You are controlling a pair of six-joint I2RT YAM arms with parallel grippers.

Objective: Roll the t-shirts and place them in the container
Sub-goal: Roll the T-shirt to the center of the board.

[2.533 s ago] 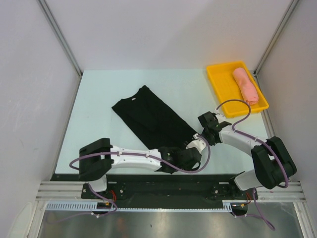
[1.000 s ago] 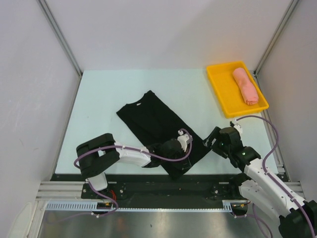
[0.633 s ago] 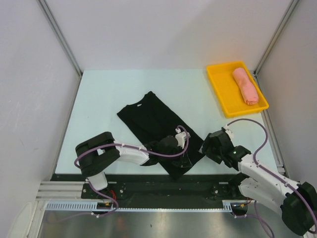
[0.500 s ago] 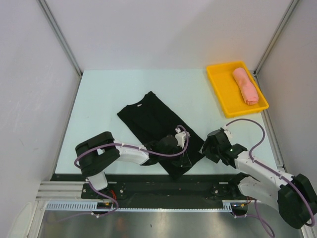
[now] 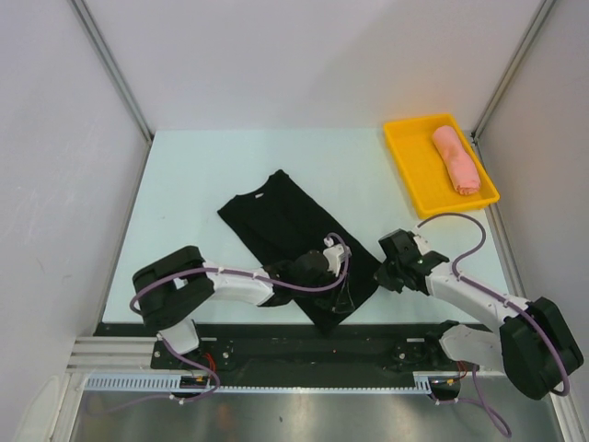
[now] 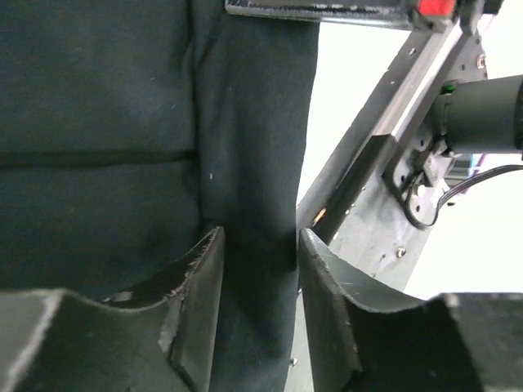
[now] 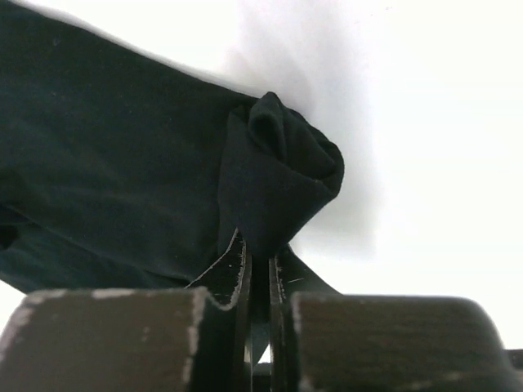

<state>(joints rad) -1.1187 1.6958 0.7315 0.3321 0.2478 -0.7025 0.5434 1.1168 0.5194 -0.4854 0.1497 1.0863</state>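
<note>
Black t-shirt lies in a long, narrow shape slanting across the pale surface. Its collar points toward the far left and its lower end is at the near edge. The right hand pinches a bunched corner of that cloth, fingers pressed nearly together on it. The left hand sits low over the shirt's near end, fingers spread, with the fabric's edge lying between them. Well apart, at the far right, a salmon-pink cloth roll rests in a yellow tray.
</note>
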